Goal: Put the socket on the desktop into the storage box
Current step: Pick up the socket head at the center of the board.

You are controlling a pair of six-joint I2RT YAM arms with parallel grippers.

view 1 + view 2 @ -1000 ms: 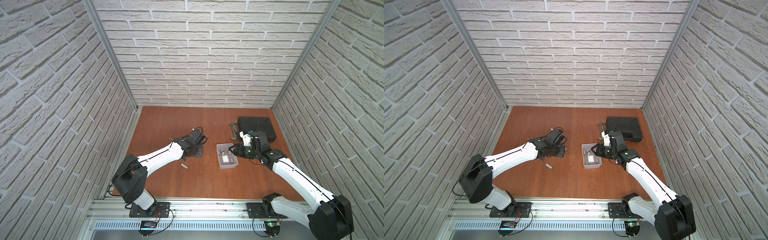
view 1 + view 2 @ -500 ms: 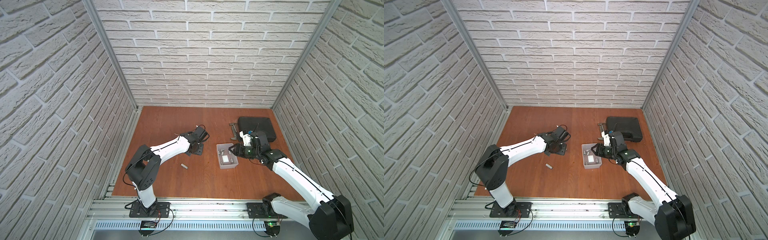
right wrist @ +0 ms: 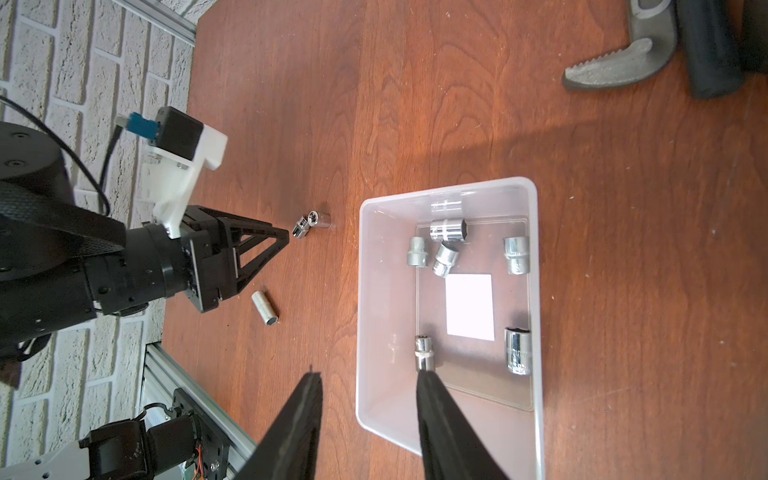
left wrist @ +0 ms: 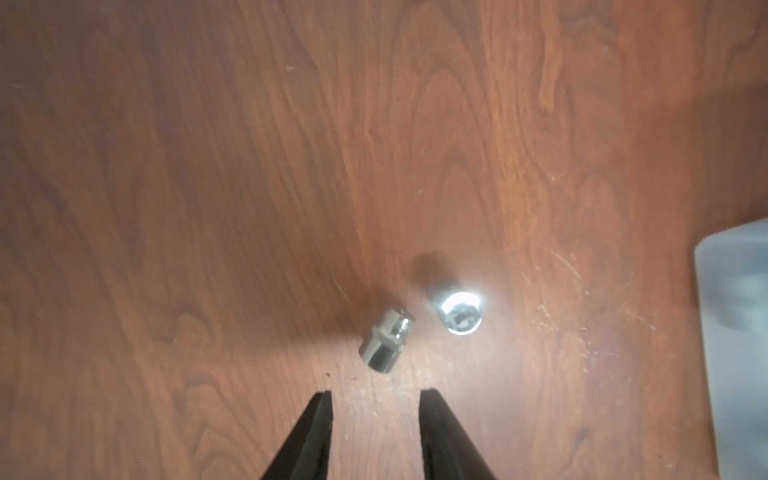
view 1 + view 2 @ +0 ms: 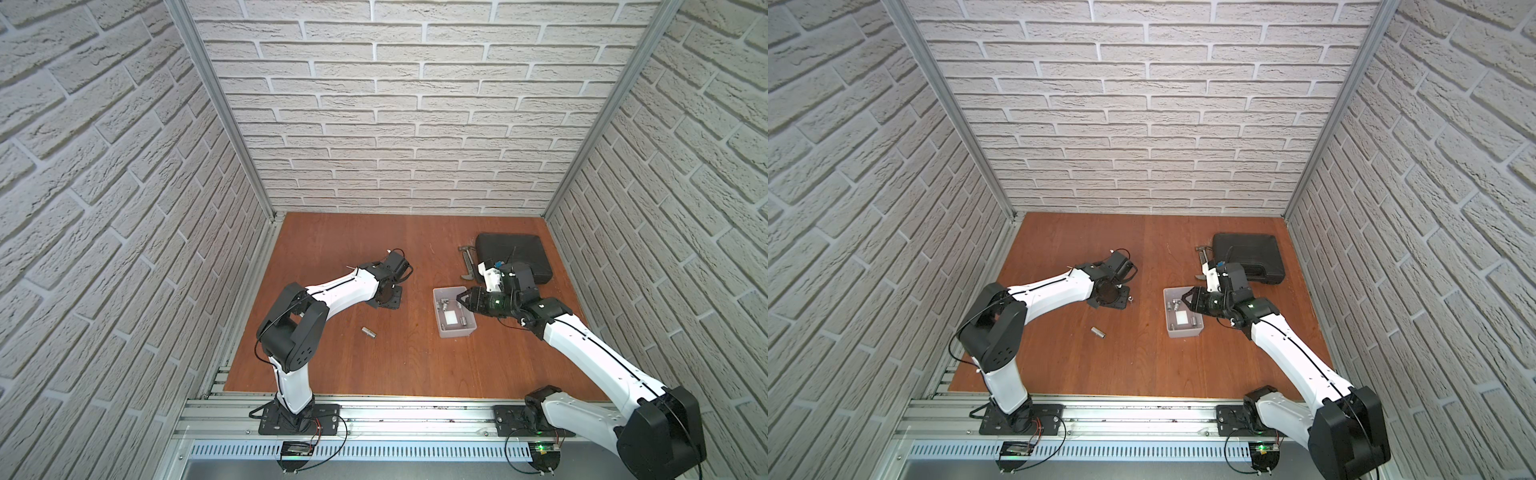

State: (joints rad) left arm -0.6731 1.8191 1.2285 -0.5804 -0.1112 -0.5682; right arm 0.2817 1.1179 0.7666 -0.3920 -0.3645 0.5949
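Note:
Two small chrome sockets lie on the desktop [image 5: 374, 374] just ahead of my left gripper [image 4: 376, 392]. One socket [image 4: 386, 338] is on its side, the other [image 4: 459, 311] stands on end. The gripper is open and low over the wood, with nothing between its fingers. A longer socket [image 5: 368, 332] lies alone nearer the front. The storage box [image 5: 453, 330] holds several sockets [image 3: 446, 230]. My right gripper [image 3: 368, 374] is open and hovers above the box.
A black tool case [image 5: 513, 257] sits at the back right with a grey wrench [image 5: 467, 262] beside it. Brick walls close in three sides. The left arm's wrist [image 5: 1111, 291] hides its fingers in both top views.
My left arm has drawn in and swung toward the back over the two small sockets, and its jaws have narrowed. The right arm has stayed at the box.

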